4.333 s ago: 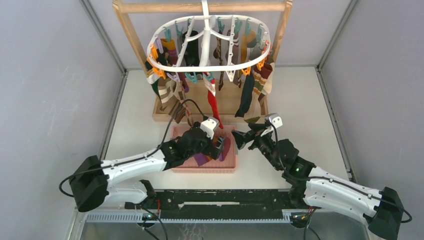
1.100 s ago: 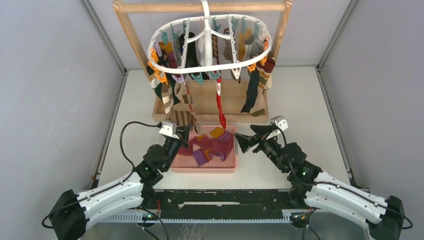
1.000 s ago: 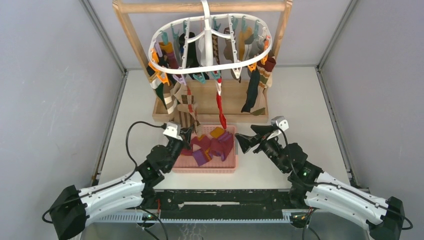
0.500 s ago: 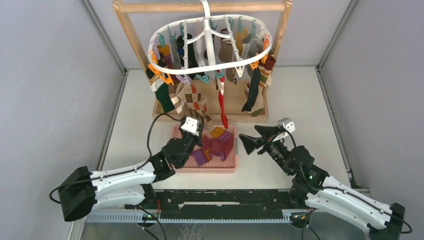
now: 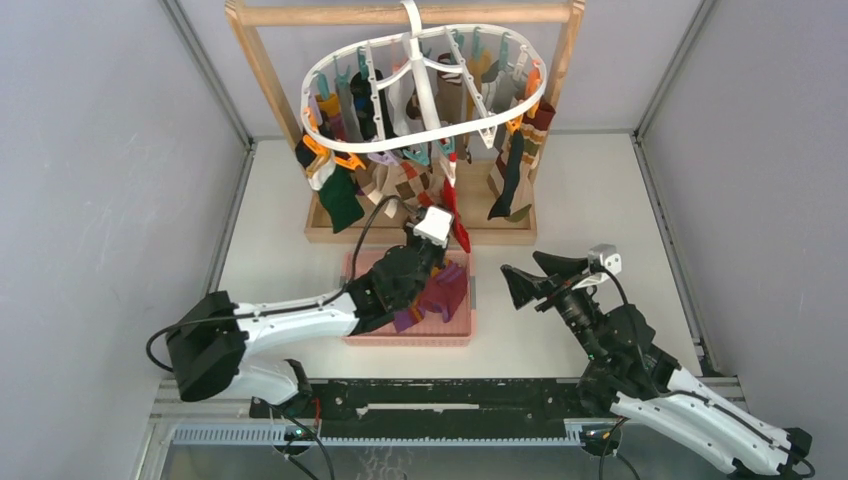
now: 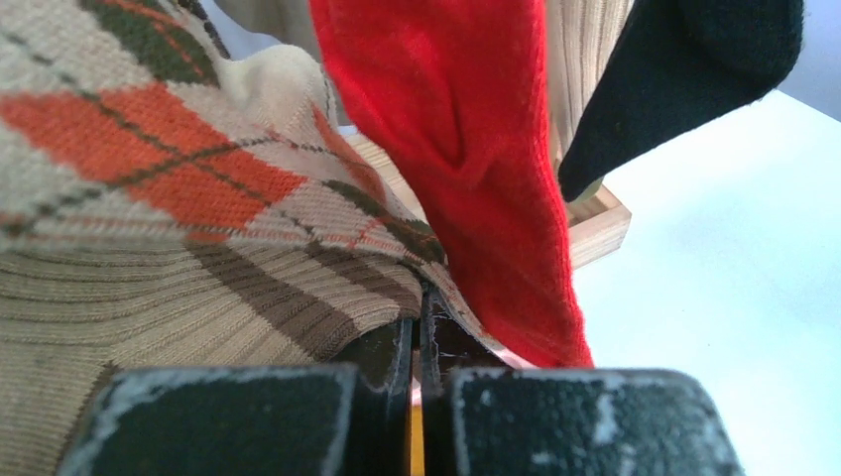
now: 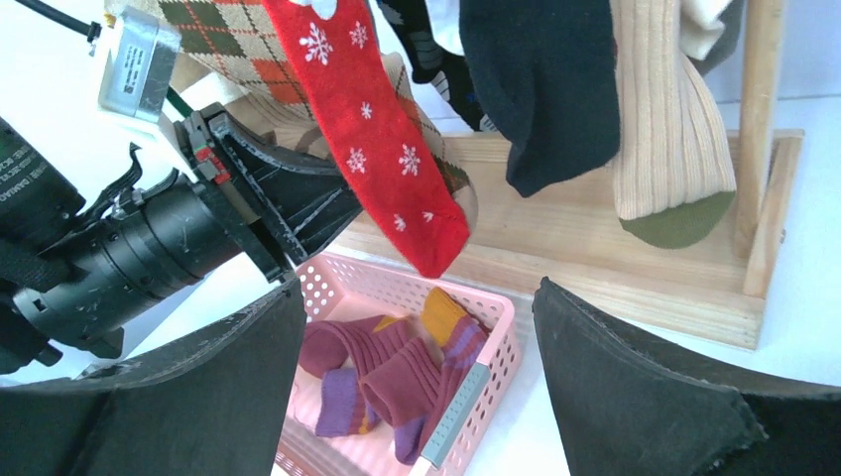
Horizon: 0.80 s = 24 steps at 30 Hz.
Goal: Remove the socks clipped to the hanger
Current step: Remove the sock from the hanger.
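The white hanger [image 5: 428,95] hangs tilted from the wooden stand, with several socks clipped to it. My left gripper [image 6: 419,317] is shut on the lower edge of a beige argyle sock [image 6: 149,149], which is stretched taut from its clip. A red snowflake sock [image 7: 382,129] hangs against that gripper's right side, and a black sock [image 7: 540,79] dangles beyond it. In the top view the left gripper [image 5: 432,228] sits under its wrist camera at the stand's base. My right gripper [image 7: 417,297] is open and holds nothing, to the right of the basket.
A pink basket [image 5: 410,337] with maroon-and-purple socks [image 7: 397,377] lies in front of the wooden stand [image 5: 400,14], under the left arm. The stand's base board [image 7: 635,268] runs behind it. A ribbed beige sock with a green toe [image 7: 655,129] hangs at the right.
My left arm swung from the basket's left side up and right, dragging the argyle sock with it. The hanger tipped and swung. My right arm drew back to the right.
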Each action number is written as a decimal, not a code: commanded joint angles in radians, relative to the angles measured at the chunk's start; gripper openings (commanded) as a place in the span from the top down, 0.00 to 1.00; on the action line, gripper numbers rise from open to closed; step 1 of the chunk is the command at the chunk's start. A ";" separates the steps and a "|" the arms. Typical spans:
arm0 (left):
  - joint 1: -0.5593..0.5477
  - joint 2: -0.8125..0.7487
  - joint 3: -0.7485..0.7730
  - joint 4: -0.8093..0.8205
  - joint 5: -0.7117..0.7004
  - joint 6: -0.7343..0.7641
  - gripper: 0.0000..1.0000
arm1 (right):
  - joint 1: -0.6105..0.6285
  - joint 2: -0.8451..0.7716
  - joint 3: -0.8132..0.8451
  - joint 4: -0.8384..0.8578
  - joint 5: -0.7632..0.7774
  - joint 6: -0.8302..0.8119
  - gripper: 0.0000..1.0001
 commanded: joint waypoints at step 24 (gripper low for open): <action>-0.007 0.211 0.302 -0.085 -0.017 0.046 1.00 | -0.009 -0.085 -0.002 -0.098 0.075 0.044 0.09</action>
